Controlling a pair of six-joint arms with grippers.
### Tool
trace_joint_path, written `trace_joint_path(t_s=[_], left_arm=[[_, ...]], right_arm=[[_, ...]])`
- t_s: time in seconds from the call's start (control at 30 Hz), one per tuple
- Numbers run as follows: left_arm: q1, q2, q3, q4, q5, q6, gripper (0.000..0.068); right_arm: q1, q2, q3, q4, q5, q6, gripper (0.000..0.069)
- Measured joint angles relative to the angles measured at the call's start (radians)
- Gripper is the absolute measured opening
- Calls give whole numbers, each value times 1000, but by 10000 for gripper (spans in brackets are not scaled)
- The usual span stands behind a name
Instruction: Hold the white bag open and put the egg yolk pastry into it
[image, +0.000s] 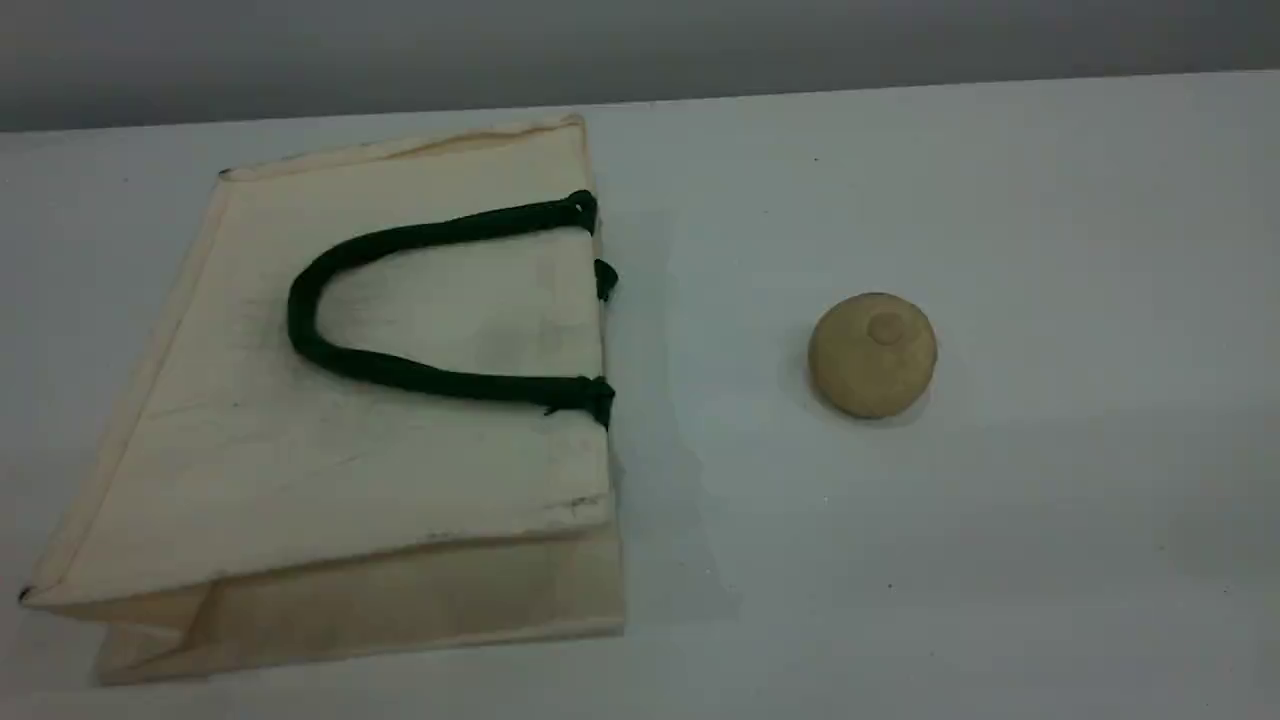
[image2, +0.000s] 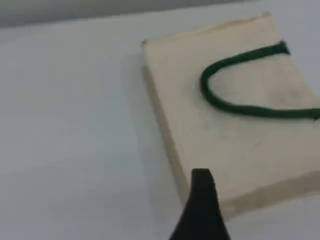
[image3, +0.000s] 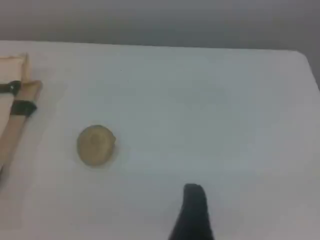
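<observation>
- Cream canvas: the white bag (image: 380, 400) lies flat on the pale tabletop (image: 1000, 550), dark green rope handle (image: 400, 372) folded across it.
- The egg yolk pastry (image: 872, 354) sits apart, right of the bag's mouth.
- Left gripper (image2: 202, 210) above the bag's edge and right gripper (image3: 194, 212) near the pastry: jaws apparently released, empty; only one fingertip shows.

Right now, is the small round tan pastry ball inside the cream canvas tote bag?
No, the tan pastry ball sits on the table, apart from the flat-lying cream tote bag.

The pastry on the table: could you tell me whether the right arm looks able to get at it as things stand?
Probably yes. The pastry sits alone on bare table, clear of the bag, with nothing between it and the right gripper.
</observation>
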Motion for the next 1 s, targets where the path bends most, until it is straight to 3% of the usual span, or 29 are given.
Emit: trace_joint_path(t_s=[0.3, 0.77, 1.0], left_arm=[[-57, 160, -48, 80, -35, -138, 509], [-57, 826, -294, 105, -148, -224, 508], [-56, 1163, -395, 96, -241, -264, 508]], right_arm=[[81, 105, -88, 28, -85, 115, 531], [81, 675, -429, 22, -146, 109, 531], [81, 922, -512, 26, -205, 102, 531]])
